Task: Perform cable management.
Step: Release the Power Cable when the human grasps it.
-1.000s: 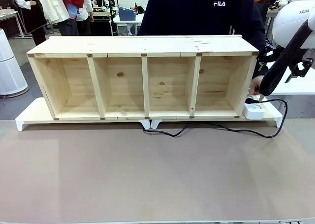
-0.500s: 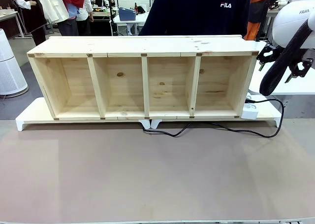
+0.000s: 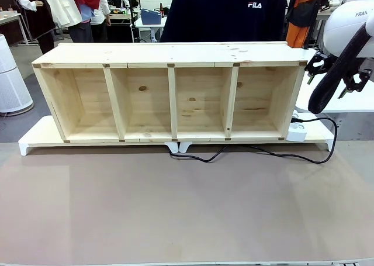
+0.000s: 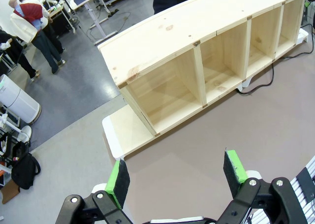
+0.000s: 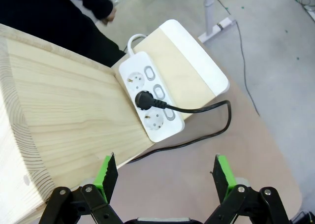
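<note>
A long, thin, shiny black cable (image 3: 280,155) lies on the brown tabletop (image 3: 175,213). Its chunky black plug (image 5: 144,100) sits in the middle socket of a white power strip (image 5: 150,97). The strip rests on a low board with white ends (image 5: 197,61), just beside the end of a long pale wooden shelf with four open boxes (image 3: 169,102). From the plug the cable bends out past the board's edge, loops back, and runs along the front of the shelf toward its middle.

The right gripper (image 5: 165,177) hangs above the power strip with its green pads wide apart and nothing between them. The left gripper (image 4: 177,177) is high over the other end of the shelf, also wide and empty.

The cable looks light, soft and bendy, so it will likely flop and slide when pulled. Its skin looks smooth and may slip. A good place to hold is probably the loose loop near the board's end, pinched across the cord, not at the plug
</note>
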Robot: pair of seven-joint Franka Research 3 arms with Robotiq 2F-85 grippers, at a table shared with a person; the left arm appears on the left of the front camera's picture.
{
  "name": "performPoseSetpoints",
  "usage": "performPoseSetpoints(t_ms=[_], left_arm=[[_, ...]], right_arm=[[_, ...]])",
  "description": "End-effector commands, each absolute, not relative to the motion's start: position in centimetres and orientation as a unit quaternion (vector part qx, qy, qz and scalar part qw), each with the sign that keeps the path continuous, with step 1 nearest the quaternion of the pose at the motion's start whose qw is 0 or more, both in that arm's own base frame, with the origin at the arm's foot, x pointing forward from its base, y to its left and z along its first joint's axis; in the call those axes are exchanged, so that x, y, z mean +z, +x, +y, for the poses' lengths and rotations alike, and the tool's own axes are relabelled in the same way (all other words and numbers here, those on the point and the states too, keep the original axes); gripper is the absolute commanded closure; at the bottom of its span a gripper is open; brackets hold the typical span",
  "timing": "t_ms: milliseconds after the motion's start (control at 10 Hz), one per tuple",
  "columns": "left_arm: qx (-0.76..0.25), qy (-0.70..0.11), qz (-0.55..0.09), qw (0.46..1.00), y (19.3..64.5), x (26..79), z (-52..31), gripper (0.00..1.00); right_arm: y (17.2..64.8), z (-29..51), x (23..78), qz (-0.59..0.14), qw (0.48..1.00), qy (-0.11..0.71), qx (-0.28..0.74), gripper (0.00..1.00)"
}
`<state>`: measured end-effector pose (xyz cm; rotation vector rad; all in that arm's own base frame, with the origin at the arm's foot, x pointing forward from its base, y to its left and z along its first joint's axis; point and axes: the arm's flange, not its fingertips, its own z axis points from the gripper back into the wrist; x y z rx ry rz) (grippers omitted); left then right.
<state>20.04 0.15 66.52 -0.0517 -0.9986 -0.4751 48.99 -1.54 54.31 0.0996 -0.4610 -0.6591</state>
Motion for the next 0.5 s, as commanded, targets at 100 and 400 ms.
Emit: performPoseSetpoints(t_ms=[100, 400], left_arm=[[-0.22, -0.03, -0.478, 0.85, 20.17, 66.53, -0.04, 0.0], [-0.22, -0.03, -0.478, 0.85, 20.17, 66.53, -0.04, 0.0]], right_arm=[[48.99, -1.51, 54.25, -0.223, 0.92, 0.049, -0.318, 0.0], [48.99, -1.51, 54.25, -0.223, 0.92, 0.049, -0.318, 0.0]])
